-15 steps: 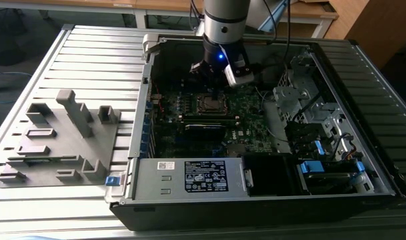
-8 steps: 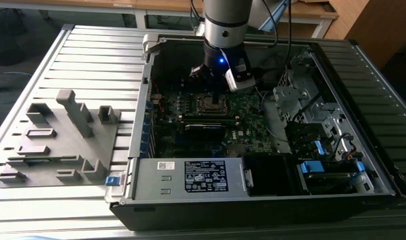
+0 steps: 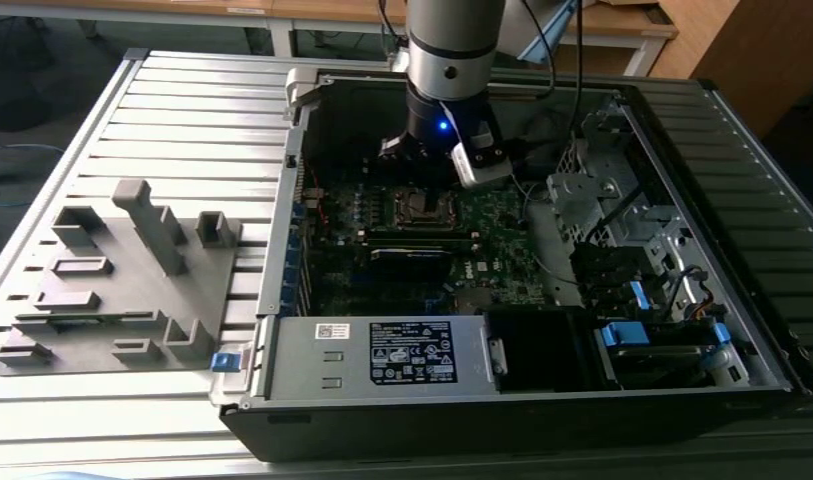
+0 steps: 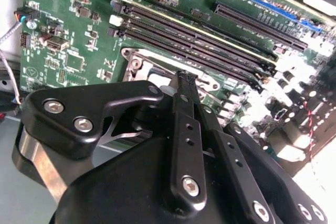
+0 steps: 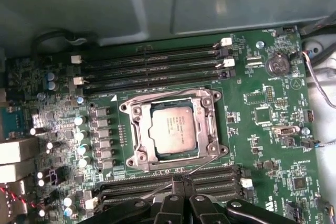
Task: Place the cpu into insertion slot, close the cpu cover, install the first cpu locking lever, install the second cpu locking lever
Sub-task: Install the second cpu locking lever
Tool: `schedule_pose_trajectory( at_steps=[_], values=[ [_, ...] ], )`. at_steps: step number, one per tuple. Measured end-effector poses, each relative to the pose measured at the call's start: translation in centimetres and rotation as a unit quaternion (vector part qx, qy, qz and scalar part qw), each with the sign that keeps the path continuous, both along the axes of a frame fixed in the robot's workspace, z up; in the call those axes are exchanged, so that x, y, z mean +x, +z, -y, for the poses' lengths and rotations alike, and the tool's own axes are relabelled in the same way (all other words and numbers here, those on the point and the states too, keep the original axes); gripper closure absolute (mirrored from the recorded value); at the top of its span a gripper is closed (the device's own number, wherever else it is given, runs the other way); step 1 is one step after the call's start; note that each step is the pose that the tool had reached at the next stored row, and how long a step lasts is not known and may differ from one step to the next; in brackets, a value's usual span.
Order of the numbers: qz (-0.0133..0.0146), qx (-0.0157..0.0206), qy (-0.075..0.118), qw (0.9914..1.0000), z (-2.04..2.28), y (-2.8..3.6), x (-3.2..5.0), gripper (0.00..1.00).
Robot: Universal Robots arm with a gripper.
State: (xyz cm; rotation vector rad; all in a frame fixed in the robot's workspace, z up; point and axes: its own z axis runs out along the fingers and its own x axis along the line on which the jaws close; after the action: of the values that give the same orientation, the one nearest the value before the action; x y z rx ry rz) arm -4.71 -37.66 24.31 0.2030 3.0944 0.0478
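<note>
- The cpu (image 5: 170, 128) is a flat square chip with a dull silver-grey top and faint print. It lies level in the insertion slot (image 5: 197, 135) at the middle of the green motherboard (image 5: 262, 108).
- The cpu cover (image 5: 137, 129), a silver metal frame with a square cut-out, lies flat over the chip's edges, with screws showing at its corners.
- A thin metal rod (image 5: 202, 165), seemingly a locking lever, slants across the cover's edge nearest the gripper. Whether it is latched I cannot tell.
- Long black memory slots (image 5: 152, 66) flank the socket on two opposite sides, and a row of small capacitors (image 5: 80, 135) stands beside a third.
- In the exterior view the computer case (image 3: 513, 400) lies open upward on a slatted table (image 3: 179, 120). The arm (image 3: 446, 60) reaches down into it, with the drive cage (image 3: 606, 210) on the exterior view's right and the power supply (image 3: 406, 355) along the near wall.
- A grey fixture tray (image 3: 113, 280) lies outside the case on the exterior view's left.
- The gripper (image 5: 178, 182) hangs low over the board just beside the cover's edge. In the second wrist view its fingers (image 4: 181, 124) are pressed together into one narrow tip, with nothing seen between them.
</note>
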Motion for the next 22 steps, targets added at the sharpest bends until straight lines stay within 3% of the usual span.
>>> schedule_pose_trajectory(
  at_steps=[5,22],
  values=[
    [0.0,-0.0004,0.032,0.9995,0.0,-0.08,-0.01,0.89],
    [0.0,-0.0005,0.034,0.99944,0.03,-0.6,-2.16,0.89]
  ],
)
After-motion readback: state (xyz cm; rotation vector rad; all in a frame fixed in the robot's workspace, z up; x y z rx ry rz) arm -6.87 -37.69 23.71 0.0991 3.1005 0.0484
